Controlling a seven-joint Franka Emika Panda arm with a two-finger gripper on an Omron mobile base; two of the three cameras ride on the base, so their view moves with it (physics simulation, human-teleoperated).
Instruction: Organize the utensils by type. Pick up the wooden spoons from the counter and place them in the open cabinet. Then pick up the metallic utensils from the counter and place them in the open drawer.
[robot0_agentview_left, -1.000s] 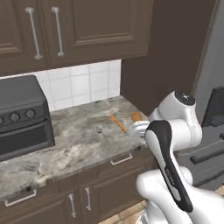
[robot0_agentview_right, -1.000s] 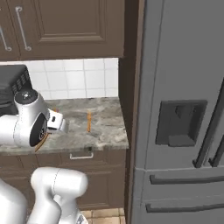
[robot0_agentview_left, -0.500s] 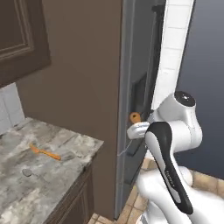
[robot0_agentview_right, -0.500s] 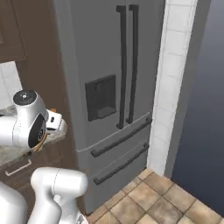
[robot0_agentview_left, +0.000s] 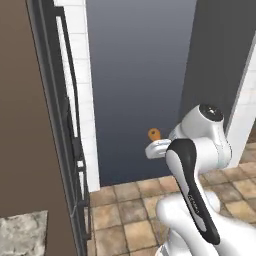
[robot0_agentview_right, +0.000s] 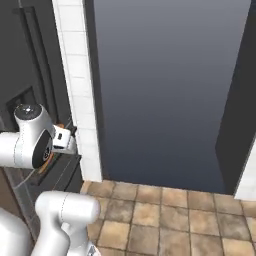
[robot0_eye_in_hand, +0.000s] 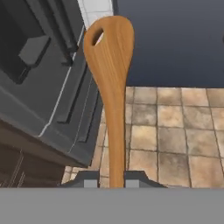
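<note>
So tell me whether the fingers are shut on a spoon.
Shut on it: the wooden spoon rises from between the fingers, over the tiled floor.

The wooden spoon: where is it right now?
The wooden spoon is gripped in the jaws, in the hand view sticking out over the tiled floor, with the dark fridge on its left.

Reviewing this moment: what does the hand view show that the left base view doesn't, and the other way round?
Hand view alone: the wooden spoon from the fingers up, its handle clamped in the hand at the bottom edge and its broad slotted end pointing away, plus the fridge's lower drawer fronts and dark brown base cabinets beneath it.
Left base view alone: the white arm, a corner of the stone counter at lower left, and the white tiled wall strip.
Both share: the orange-brown spoon end, the tan tiled floor, the dark fridge and the dark blue-grey backdrop.
</note>
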